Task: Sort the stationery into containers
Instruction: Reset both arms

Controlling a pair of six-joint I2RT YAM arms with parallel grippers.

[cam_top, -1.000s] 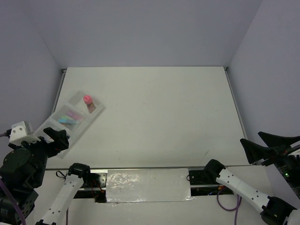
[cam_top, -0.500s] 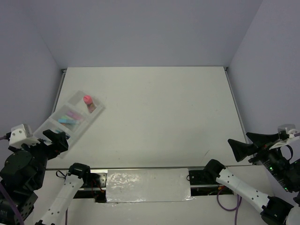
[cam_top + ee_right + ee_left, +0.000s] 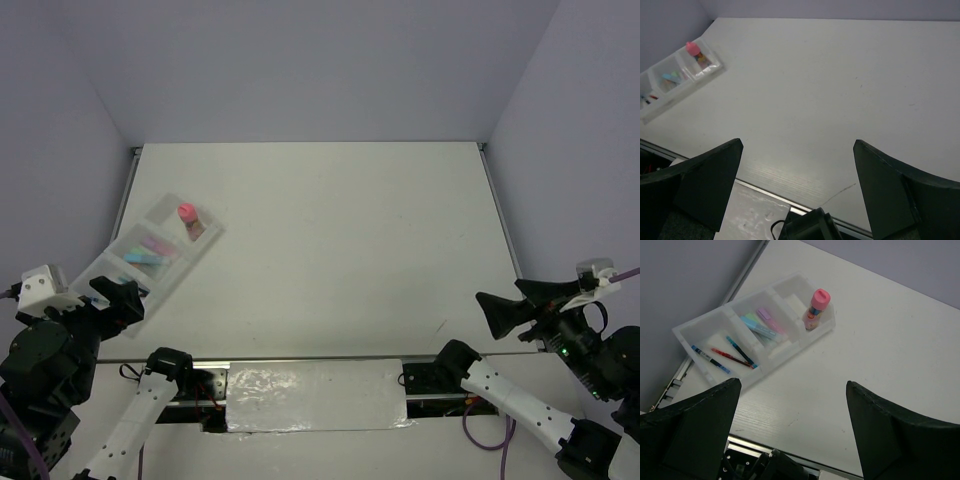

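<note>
So both pincers are wide open with nothing in them. The left gripper (image 3: 792, 385) has its two dark fingers (image 3: 705, 425) spread far apart, and in its wrist view we see only bare table (image 3: 880, 340) in the gap between them. It hangs above the near left corner of the table, just by the near end of the tray (image 3: 785, 292). The right gripper (image 3: 798, 143) is the same deal, with its jaws splayed and nothing between them. It sits over the near right edge of the table, well apart from the tray.

Moving out from the left gripper, we get a good look at the stationery, and all of it that we can see is in the clear three-part tray. The tray lies at an angle along the left edge of the table. In the compartment nearest the arm we count three thin pens (image 3: 725, 355), two blue and one red, lying flat and roughly parallel. The middle compartment holds the short markers (image 3: 762, 325), also lying flat, and we can make out green, blue and pink ones. The far compartment has the stubby pink-capped stick (image 3: 816, 310), standing cap up against the tray wall.

From the right wrist view the tray is small, off in the far left corner.
</note>
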